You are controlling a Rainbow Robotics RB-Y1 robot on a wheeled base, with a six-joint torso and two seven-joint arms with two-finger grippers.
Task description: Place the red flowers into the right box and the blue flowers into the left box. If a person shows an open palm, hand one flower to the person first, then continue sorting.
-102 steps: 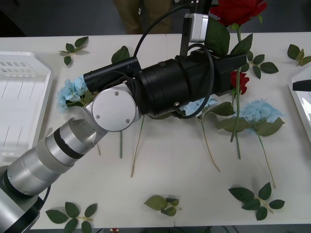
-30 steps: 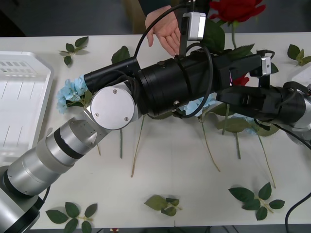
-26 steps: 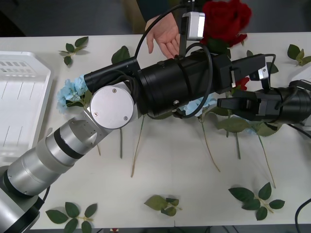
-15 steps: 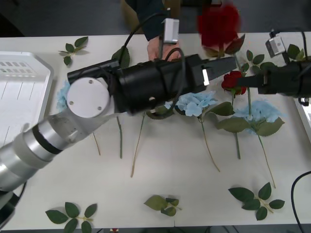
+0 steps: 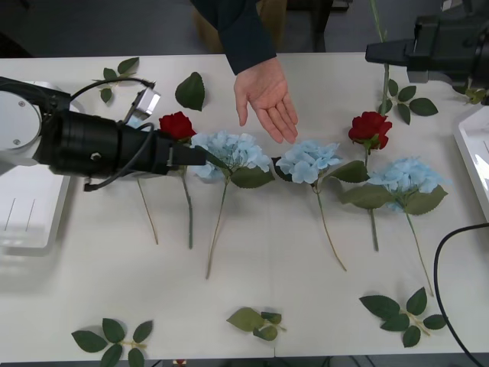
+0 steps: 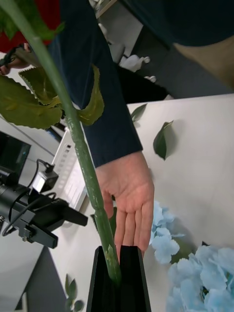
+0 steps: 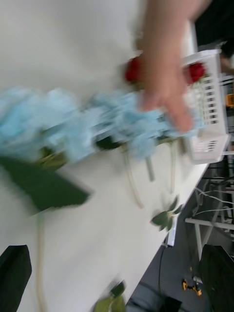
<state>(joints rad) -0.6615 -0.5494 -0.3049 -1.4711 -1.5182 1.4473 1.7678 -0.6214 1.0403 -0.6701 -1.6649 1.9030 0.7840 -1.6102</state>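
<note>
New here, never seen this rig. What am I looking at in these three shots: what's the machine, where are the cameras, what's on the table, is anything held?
It is a two-armed robot on a wheeled base. The wide picture looks down from above its arms; the two tall pictures come from a camera on each wrist.

On the white table lie two red roses and pale blue hydrangeas in a row, plus loose leaf sprigs. A white tray sits at the robot's left, and another tray's edge at its right.

The right gripper is raised over the far right corner, shut on a rose stem. The left gripper is open, low beside the left rose. A person's open palm reaches in from the far side.
</note>
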